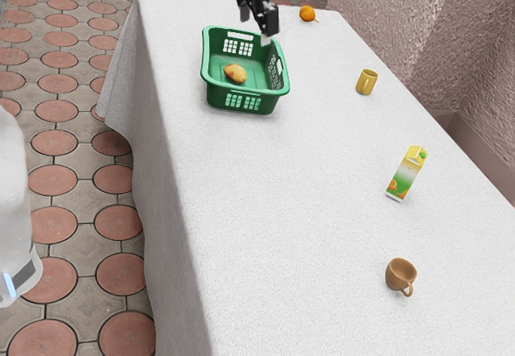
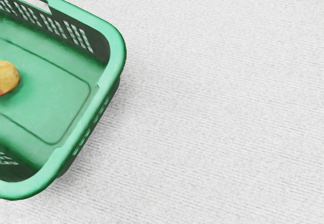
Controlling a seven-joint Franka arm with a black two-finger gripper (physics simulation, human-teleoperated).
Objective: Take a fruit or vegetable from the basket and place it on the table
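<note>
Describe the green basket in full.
The green, plastic-looking basket is open-topped and roughly rectangular, with rounded corners and a smooth, thick rim. Its walls are pierced by rows of small holes, with longer handle slots near the rim. It looks undamaged. It stands upright on the white, textured tablecloth, which touches it from below. On its floor rests one rounded, yellow-orange piece of produce.

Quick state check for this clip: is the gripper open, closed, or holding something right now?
Black two-finger gripper: open, holding nothing, near the green plastic basket.
</note>
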